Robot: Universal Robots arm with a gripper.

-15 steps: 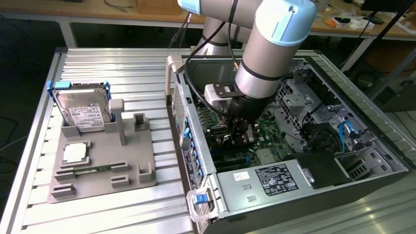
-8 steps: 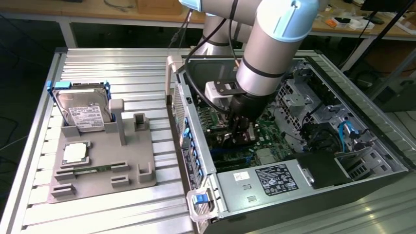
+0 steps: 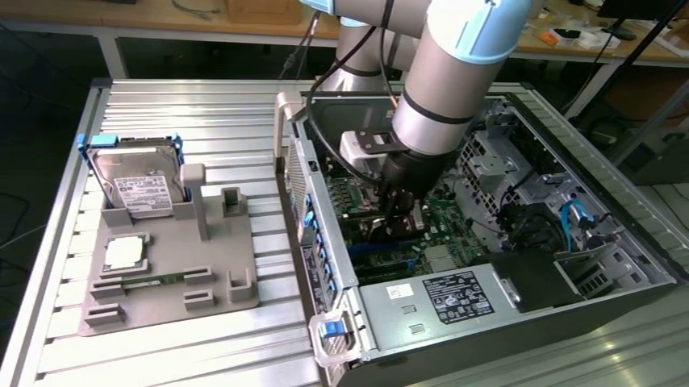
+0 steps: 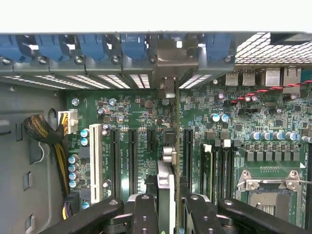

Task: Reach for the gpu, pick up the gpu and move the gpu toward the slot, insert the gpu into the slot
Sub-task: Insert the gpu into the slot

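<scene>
Inside the open computer case, the gpu stands on edge between the fingers of the pincer, which is clamped on its two faces. Beyond the pincer the card runs over the motherboard toward a metal bracket at the case's rear wall; long black slots lie to either side of the pincer. Whether the card's lower edge sits in a slot is hidden by the card itself. The risk from here, as a judgement: a card tilted or off the slot's line could jam on the slot's lip or scrape nearby capacitors, and downward force could flex the board. The arm drops steeply into the case, wrist pointing down. Well away from the pincer, a hard drive rests in a grey fixture on the counter.
</scene>
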